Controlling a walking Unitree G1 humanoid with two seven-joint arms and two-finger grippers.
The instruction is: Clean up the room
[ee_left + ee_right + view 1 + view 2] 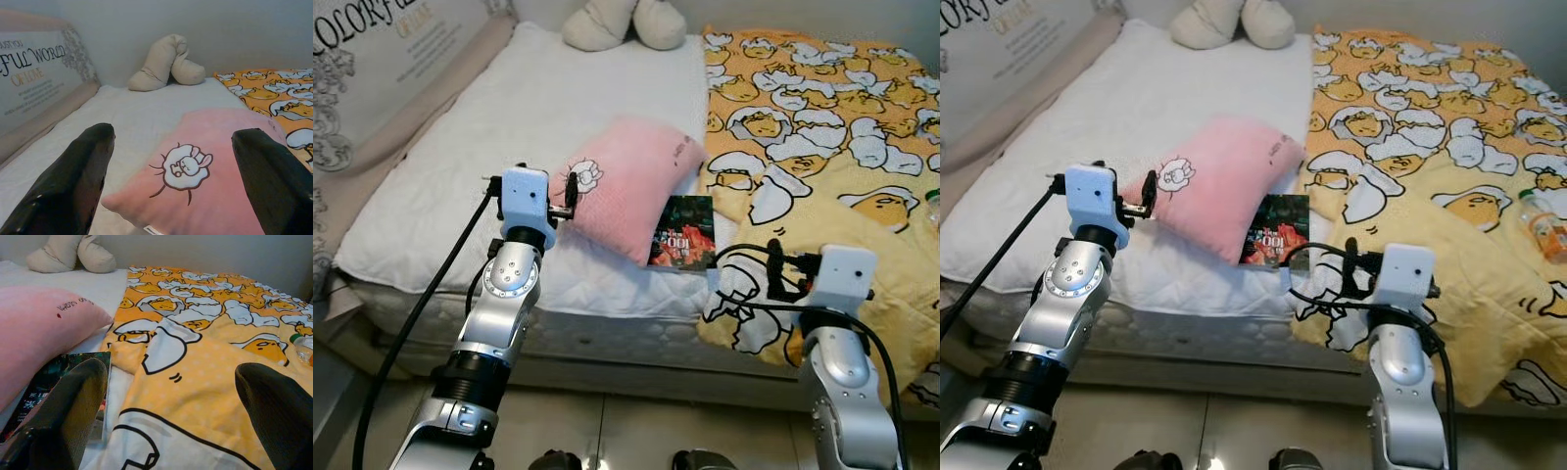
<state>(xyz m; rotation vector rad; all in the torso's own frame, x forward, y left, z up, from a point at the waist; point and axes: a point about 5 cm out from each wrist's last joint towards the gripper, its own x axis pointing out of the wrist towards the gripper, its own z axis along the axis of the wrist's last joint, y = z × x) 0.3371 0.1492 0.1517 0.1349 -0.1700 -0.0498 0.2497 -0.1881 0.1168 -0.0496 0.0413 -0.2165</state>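
Bed (460,157) dominates the room ahead: white quilted mattress on my left side, yellow cartoon-print blanket (822,127) covering the right side and hanging over the front edge. Printed headboard panel (382,49) runs along the bed's left edge. Beige plush toy (625,22) sits at the far end, against the wall.

Pink pillow (631,181) lies near the middle of the bed, tilted, its near corner toward the front edge, small cartoon print by its left corner. Its right edge touches the blanket.

Book (683,233), dark cover, lies flat on the mattress, partly tucked under the pillow's right side, just beside the blanket edge.

Plastic bottle (1545,223), orange contents, green cap, lies on the blanket far right.

My left claw (563,196) is raised over the front edge of the bed, released, fingers (73,181) spread wide and lined up on the pillow's left corner, not touching it.

My right claw (771,266) is raised over the blanket's front edge, also released, fingers (68,416) spread; book just off its left finger, blanket straight ahead. Nothing gripped.
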